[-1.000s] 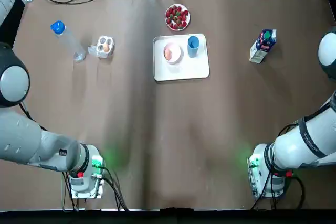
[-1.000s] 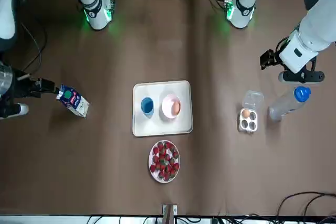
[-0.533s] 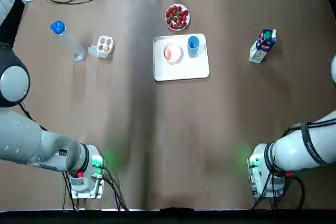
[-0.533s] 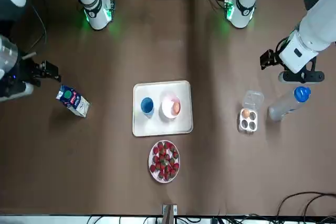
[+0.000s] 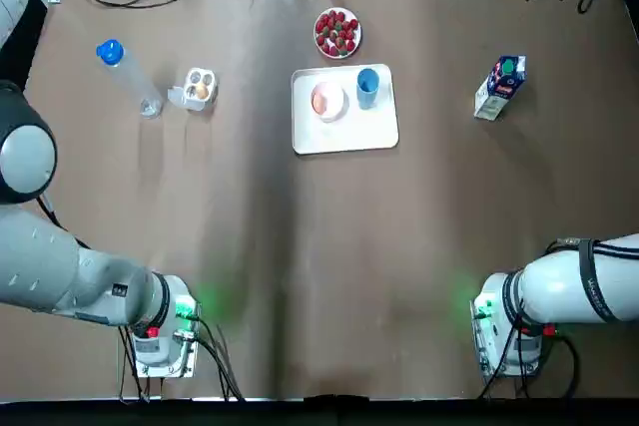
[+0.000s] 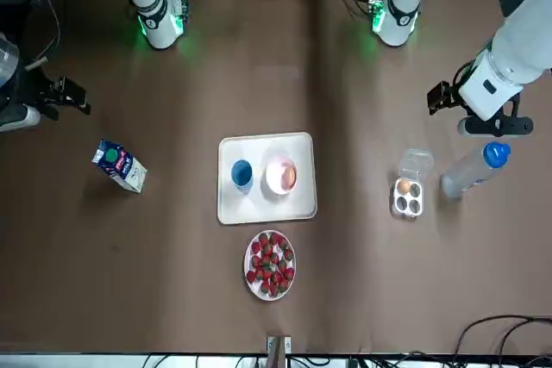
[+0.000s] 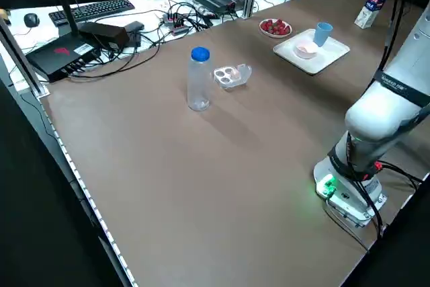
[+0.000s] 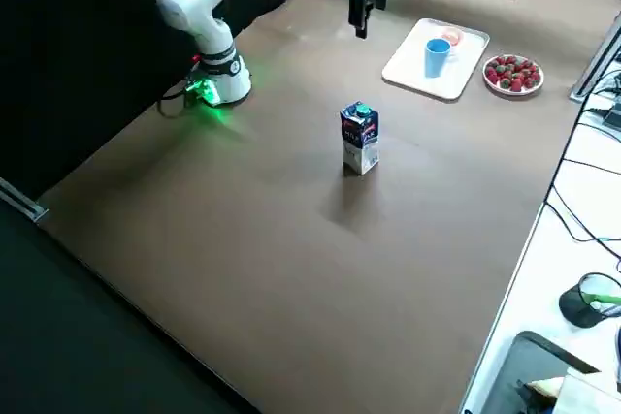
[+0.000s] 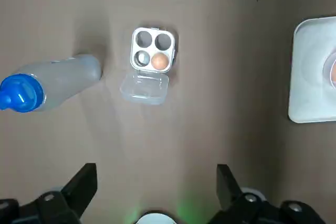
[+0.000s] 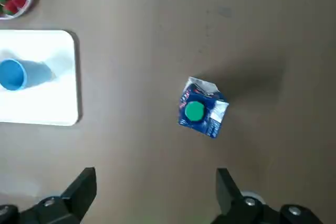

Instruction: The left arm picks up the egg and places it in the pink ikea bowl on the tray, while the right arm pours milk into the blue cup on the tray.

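— Firstly, the egg [image 6: 290, 177]: where is it?
— It lies in the pink bowl [image 6: 269, 177] on the white tray [image 6: 267, 208]. It is orange-brown and smooth, with no crack visible. Its long axis cannot be made out. A second egg [image 6: 403, 187] sits in one cell of the open egg carton [image 6: 408, 199], near the water bottle [image 6: 470, 170].
— And the left gripper?
— The left gripper [image 9: 155, 184] hangs high over the surface [image 6: 172, 256], fingers [image 9: 83, 184] spread wide and holding nothing. The egg carton lies beyond it, away from the robot, and the tray is further inboard. I judge the left arm's share complete.
— The milk?
— The milk carton [image 6: 119, 165] stands upright on the surface, well apart from the tray. Its long axis is vertical, the green cap is on top, and the body is turned askew to the tray's edges. The right gripper [image 10: 155, 184] is raised clear of it, fingers [image 10: 81, 187] parted and empty. From those fingers the carton lies further from the robot and inboard, toward the tray. The right arm is plainly the nearer.
— The blue cup?
— The blue cup [image 6: 241, 174] is upright on the tray, just beside the bowl, on the side nearer the milk carton. Its contents cannot be determined. If pouring remains, the fingers should close square to the carton's skewed faces. A glancing contact could tip it.
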### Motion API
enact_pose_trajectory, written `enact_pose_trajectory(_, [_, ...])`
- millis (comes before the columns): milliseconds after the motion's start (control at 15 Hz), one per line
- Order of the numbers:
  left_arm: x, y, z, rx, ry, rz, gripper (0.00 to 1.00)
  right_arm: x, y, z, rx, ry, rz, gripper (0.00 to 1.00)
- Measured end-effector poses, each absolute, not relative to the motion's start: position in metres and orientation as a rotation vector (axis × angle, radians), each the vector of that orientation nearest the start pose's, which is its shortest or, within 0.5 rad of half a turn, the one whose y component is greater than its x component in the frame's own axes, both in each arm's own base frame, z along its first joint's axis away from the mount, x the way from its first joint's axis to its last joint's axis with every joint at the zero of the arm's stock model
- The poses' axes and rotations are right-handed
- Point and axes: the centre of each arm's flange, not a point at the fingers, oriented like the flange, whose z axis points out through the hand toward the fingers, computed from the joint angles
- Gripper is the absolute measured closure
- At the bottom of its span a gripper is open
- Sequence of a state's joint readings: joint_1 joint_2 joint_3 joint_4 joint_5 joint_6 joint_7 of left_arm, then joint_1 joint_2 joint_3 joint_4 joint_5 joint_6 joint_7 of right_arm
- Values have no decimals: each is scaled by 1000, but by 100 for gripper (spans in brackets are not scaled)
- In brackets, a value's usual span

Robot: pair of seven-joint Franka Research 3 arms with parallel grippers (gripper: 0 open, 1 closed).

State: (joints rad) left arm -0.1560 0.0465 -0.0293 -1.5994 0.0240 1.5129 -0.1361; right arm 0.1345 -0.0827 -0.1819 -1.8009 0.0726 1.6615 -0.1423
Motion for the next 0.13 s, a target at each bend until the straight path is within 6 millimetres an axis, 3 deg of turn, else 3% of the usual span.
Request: enact_pose_trajectory(133, [550, -100, 581, -3091, 77, 198, 0, 529, -23, 566, -3059, -134, 93, 0])
